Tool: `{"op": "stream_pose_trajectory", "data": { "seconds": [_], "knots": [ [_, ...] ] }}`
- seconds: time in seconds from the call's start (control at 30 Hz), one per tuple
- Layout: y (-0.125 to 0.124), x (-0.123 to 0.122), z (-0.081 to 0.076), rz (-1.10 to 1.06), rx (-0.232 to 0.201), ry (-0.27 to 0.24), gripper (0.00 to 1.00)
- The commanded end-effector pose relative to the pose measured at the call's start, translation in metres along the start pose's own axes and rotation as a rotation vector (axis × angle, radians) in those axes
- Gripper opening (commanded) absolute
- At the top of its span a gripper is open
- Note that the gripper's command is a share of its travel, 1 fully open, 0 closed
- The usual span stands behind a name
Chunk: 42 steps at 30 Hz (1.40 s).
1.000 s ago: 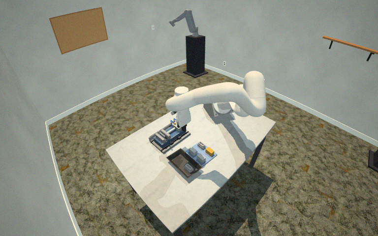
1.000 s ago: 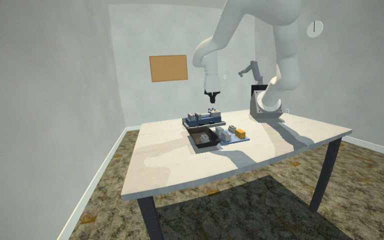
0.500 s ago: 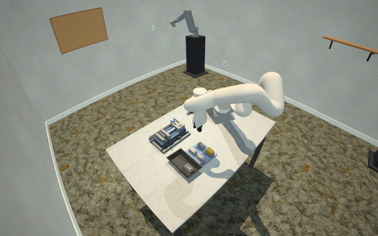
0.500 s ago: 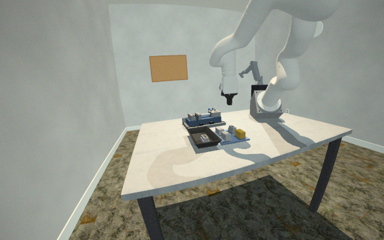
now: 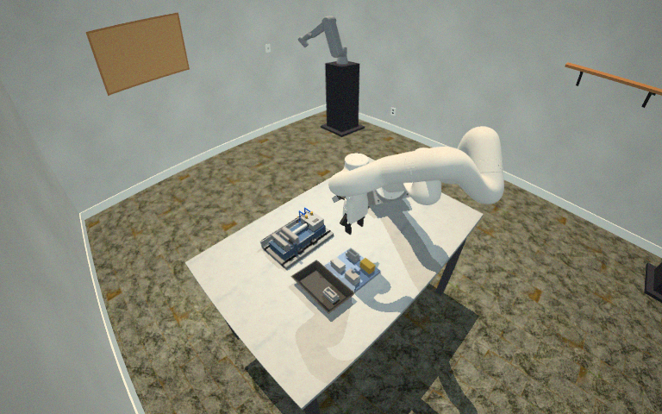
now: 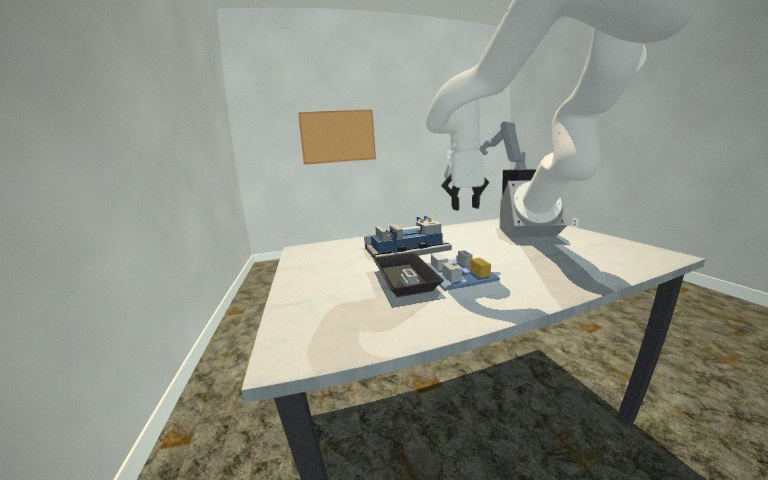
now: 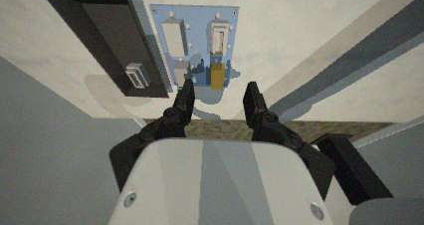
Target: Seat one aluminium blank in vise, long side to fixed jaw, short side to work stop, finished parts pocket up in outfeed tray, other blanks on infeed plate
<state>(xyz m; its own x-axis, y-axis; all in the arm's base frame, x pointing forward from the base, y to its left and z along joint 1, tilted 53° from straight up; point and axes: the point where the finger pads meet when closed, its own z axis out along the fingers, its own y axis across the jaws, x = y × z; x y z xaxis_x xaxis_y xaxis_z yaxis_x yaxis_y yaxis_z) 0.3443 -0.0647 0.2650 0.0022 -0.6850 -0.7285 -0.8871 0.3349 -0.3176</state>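
Observation:
My gripper (image 5: 351, 226) is open and empty, high above the table, beside the vise (image 5: 298, 235) and behind the infeed plate (image 5: 352, 268). It also shows in the exterior view (image 6: 464, 201) and the wrist view (image 7: 219, 93). The blue plate (image 7: 196, 41) carries a brass blank (image 7: 217, 76), a plain aluminium blank (image 7: 175, 36), a second one (image 7: 181, 72) partly hidden by my left finger, and a grey block (image 7: 217, 36) that seems to have a recess in its top. The dark outfeed tray (image 5: 321, 285) holds one finished part (image 5: 330, 293), lying flat with its pocket up.
The vise (image 6: 409, 236) stands behind the tray, and its opening is too small to read. My arm's base (image 6: 531, 217) stands at the table's back right. A second robot arm on a black pedestal (image 5: 341, 95) stands in the far corner of the room.

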Motion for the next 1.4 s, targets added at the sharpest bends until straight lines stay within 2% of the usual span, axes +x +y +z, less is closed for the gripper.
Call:
{"op": "stream_pose_trajectory", "data": {
  "seconds": [0.0,0.97,1.17,1.37],
  "knots": [
    [0.0,0.0,0.0,-0.001,0.001,0.001,0.69],
    [0.0,0.0,0.004,-0.001,0.001,0.001,0.69],
    [0.0,0.0,0.015,-0.001,0.001,0.001,0.69],
    [-0.001,0.0,0.034,-0.001,0.001,0.001,0.69]
  ]
}}
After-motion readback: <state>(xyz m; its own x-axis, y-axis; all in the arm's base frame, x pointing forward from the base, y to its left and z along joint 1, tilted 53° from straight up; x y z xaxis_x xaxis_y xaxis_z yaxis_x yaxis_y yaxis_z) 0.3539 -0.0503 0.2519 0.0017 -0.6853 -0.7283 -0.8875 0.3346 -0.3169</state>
